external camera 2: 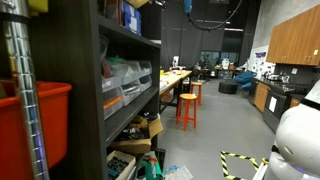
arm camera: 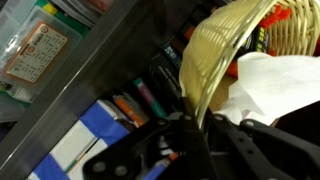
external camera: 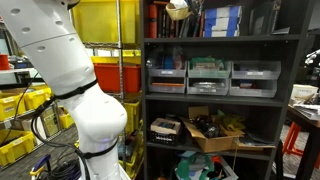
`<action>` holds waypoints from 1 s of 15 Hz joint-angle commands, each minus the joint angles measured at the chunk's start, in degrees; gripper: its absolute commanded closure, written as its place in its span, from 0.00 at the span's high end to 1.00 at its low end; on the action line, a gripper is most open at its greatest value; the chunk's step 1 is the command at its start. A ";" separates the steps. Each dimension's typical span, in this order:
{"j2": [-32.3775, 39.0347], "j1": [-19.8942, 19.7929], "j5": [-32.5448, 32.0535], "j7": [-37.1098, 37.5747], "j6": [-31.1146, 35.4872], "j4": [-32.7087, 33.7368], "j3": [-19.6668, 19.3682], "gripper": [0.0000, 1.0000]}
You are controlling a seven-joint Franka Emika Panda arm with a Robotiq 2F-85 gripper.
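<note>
Tool (arm camera: pixel 193 125) clamped tight on the basket (arm camera: pixel 215 55) rim by the shelf (arm camera: pixel 90 85); best held level, clear of that edge.

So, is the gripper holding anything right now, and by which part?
Yes. The gripper is shut on the pale woven wicker basket, pinching its rim, as the wrist view shows.

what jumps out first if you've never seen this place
A big white robot arm fills the foreground of an exterior view, before a black shelving unit packed with bins. In the wrist view the gripper is closed on the rim of a wicker basket holding something white.
</note>
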 commanded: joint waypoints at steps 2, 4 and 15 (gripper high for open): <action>1.39 -2.37 0.87 3.14 -0.19 3.38 -2.68 0.02; 2.18 -3.32 1.29 4.28 -0.49 4.41 -4.22 0.02; 8.31 -8.46 8.56 6.13 -1.78 8.67 -11.53 0.02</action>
